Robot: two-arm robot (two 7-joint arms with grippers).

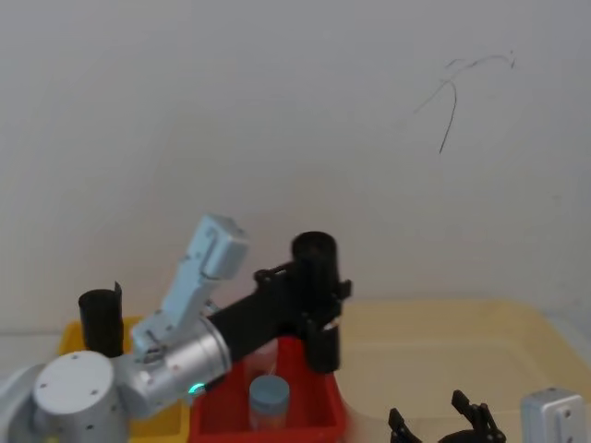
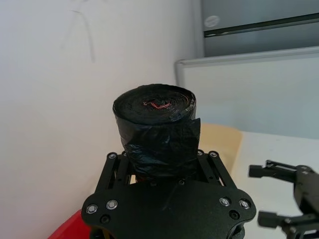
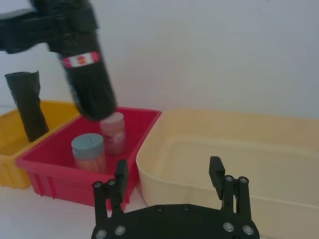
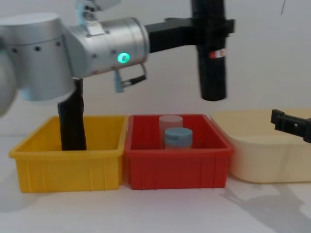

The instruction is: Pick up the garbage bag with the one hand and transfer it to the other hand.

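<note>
Garbage bag [image 4: 210, 77]: black roll with a red-and-white label on its side, held upright in the air above the red bin [image 4: 175, 167], its lower end clear of the jars in that bin. Left claw [image 4: 214, 26]: clamped around the roll's upper part, just above the label, leaving the lower half bare. Right claw [image 3: 168, 170]: fingers spread wide with nothing between them, low and to the right of the red bin, by the near side of the cream tub [image 3: 239, 149]. Bearing for the handover, as I judge it: the roll lies up and to the left of my right claw, long axis vertical, so that claw must rise and cross toward the red bin to straddle the free lower half. Also listed: blue-lidded jar [image 4: 178, 137] and pale jar [image 4: 170, 121] inside the red bin; yellow bin [image 4: 68, 165] left of the red bin, holding a plain black roll [image 4: 73, 121].
</note>
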